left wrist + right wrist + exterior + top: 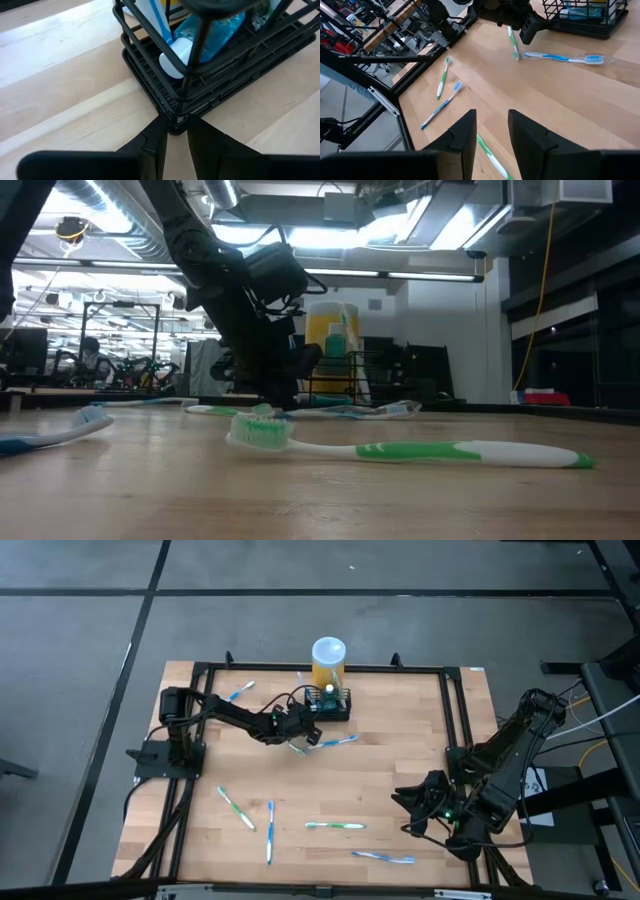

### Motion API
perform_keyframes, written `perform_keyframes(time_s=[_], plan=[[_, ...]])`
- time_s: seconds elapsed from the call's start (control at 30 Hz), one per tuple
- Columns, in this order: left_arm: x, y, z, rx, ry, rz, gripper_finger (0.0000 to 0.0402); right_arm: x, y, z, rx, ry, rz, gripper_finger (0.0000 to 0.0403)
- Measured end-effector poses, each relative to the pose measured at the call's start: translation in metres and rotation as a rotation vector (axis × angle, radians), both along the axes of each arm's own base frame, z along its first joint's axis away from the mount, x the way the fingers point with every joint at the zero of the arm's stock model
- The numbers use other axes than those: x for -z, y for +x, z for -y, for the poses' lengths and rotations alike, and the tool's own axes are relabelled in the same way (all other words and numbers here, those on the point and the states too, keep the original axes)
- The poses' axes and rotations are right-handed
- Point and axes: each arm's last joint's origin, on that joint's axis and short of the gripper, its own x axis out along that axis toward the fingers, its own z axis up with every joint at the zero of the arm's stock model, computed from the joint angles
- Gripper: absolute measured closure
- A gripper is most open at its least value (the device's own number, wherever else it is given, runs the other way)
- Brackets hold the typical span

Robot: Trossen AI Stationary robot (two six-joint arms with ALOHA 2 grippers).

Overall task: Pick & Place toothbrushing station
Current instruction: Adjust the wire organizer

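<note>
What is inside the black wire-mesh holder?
Inside the black wire-mesh holder lie a blue bottle and a white tube with a round cap. What is deeper in the holder is hidden by the wires.

Wooden table (pixel 400 780); scattered toothbrushes (pixel 335 825), mesh holder (pixel 333 703)
</note>
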Motion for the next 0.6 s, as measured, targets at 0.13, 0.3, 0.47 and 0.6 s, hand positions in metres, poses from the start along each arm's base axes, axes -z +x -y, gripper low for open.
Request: perform_keyframes(time_s=[0.13,0.3,0.47,0.6], plan=[[0.0,0.002,0.006,0.005,-0.019,0.022,0.0332,0.0,0.0,0.0,0.0,0.0,0.0,0.0289],[-0.004,0.009,0.02,0.035,-0.047,0.115,0.0332,0.0,0.0,0.0,0.004,-0.005,0.007,0.0289],[-0.014,0.012,0.035,0.082,-0.042,0.154,0.0332,0.0,0.0,0.0,-0.008,-0.03,0.0,0.0289],[-0.033,0.01,0.051,0.157,0.022,0.155,0.0332,-0.001,0.0,0.001,0.0,-0.075,0.017,0.0289]])
